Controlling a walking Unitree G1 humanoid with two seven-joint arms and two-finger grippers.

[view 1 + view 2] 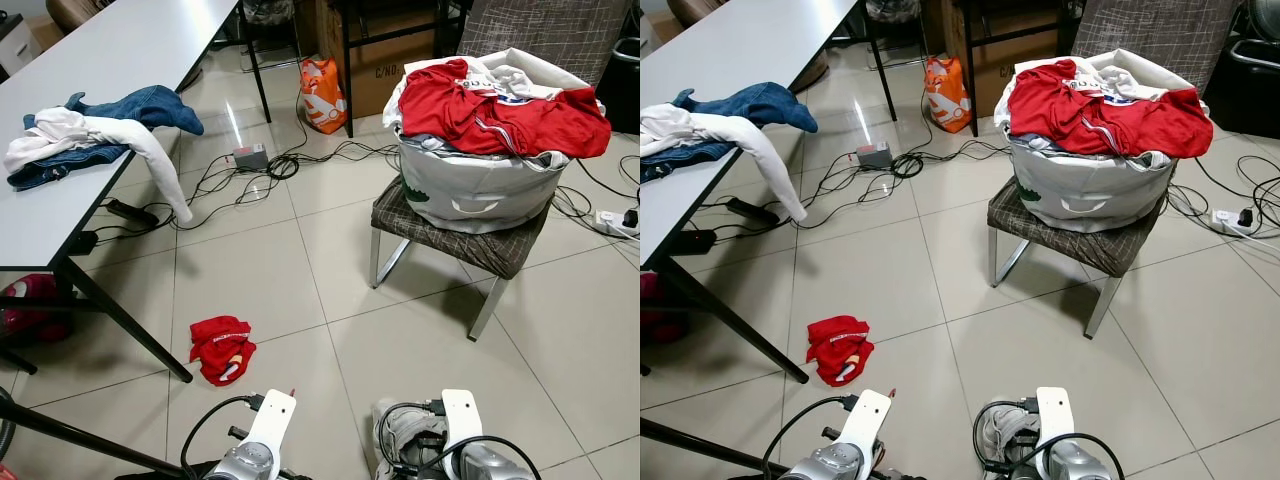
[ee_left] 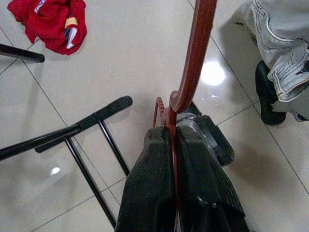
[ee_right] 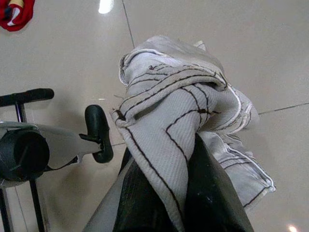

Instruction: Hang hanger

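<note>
The hanging looks barely begun: the robot has both pieces in hand but nothing is on a rail yet, and I can't see any rail to take it, only a black metal stand point(image 2: 72, 133) low by the robot's feet. The left gripper point(image 2: 173, 145) is clamped tight on a red hanger point(image 2: 195, 53), the thin red bar pinched right between its two black fingers and curving up and away over the tiled floor point(image 1: 300, 270). The right gripper point(image 3: 186, 193) is closed on a bunched pale grey garment point(image 3: 178, 111) with dark stitching, which drapes over its fingers. The two arms sit low and side by side, so hanger and garment are near each other but still apart; my guess is the garment goes onto the hanger first, then the hanging follows.
</note>
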